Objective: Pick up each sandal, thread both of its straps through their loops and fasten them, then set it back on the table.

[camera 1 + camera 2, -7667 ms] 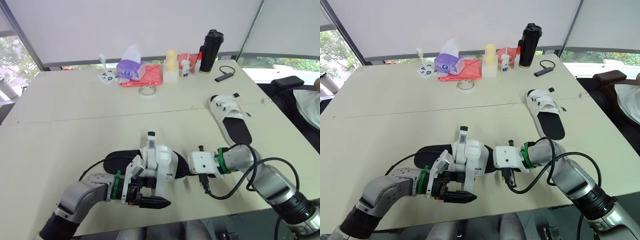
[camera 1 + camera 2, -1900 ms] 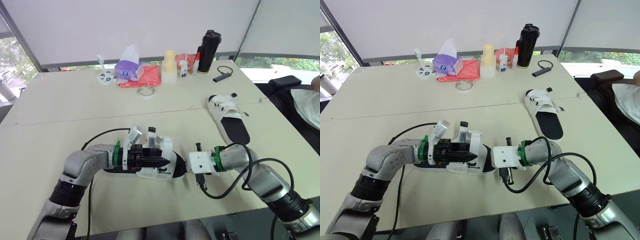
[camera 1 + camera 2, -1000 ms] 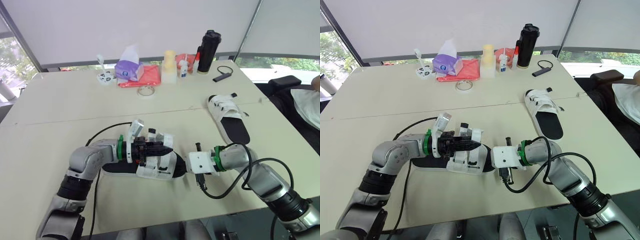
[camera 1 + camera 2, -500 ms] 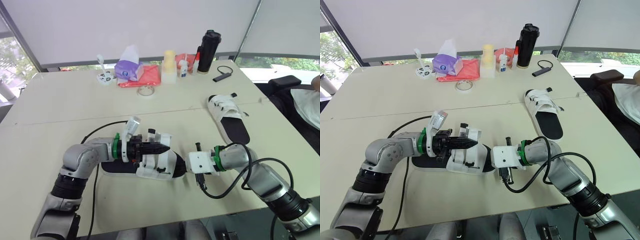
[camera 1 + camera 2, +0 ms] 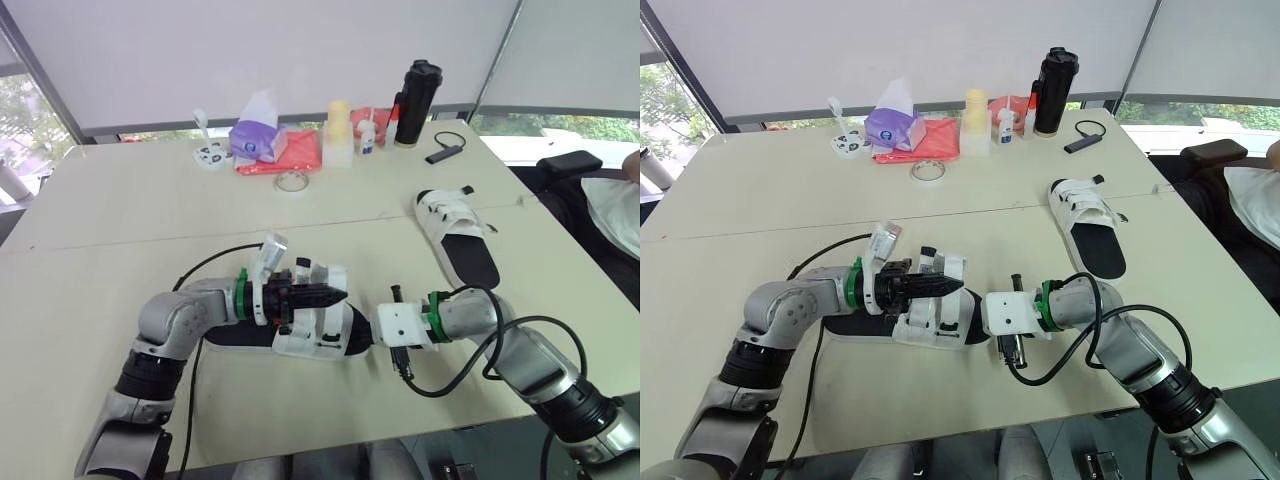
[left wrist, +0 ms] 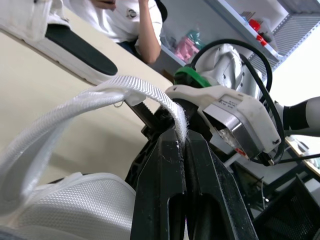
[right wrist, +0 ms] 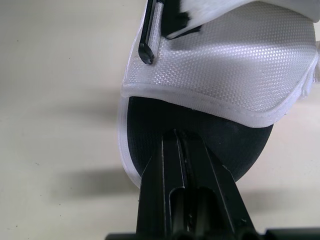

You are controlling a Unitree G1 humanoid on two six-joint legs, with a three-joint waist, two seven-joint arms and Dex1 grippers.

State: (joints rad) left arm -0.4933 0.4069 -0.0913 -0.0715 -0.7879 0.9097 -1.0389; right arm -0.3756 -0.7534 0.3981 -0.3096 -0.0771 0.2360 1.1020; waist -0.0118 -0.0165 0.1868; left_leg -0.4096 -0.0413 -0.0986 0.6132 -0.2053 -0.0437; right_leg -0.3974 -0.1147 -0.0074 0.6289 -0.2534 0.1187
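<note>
Left claw (image 5: 338,295) is reaching from the robot's left across the near sandal (image 5: 318,338), and its two black fingers are squeezing together on a white woven strap (image 6: 125,87); the left wrist view is showing the strap's frayed end nipped right between the fingertips (image 6: 167,145), with the rest of the strap arching up and back to the mesh upper. Right claw (image 7: 176,134) is coming in from the opposite side at the toe end, its fingers lying closed against each other with their tips sitting on the black footbed just inside the white rim of the sole; whether any part of the sole is caught between them cannot be made out. This sandal is lying on the bench (image 5: 120,210) near its front edge, between the two arms, heel pointing to the robot's left and toe to the right, white upper at the toe half. A second sandal (image 5: 457,235) is resting flat well apart, farther back on the right side of the bench, its white straps lying across the foot. Along the far edge, a purple tissue pack (image 5: 262,138) is sitting on a red cloth (image 5: 303,152), a roll of clear tape (image 5: 293,181) is lying just in front of them, and a tall black bottle (image 5: 419,90) is standing upright to the right. A person in a white shirt (image 6: 125,15) is sitting beyond the right end of the bench.
</note>
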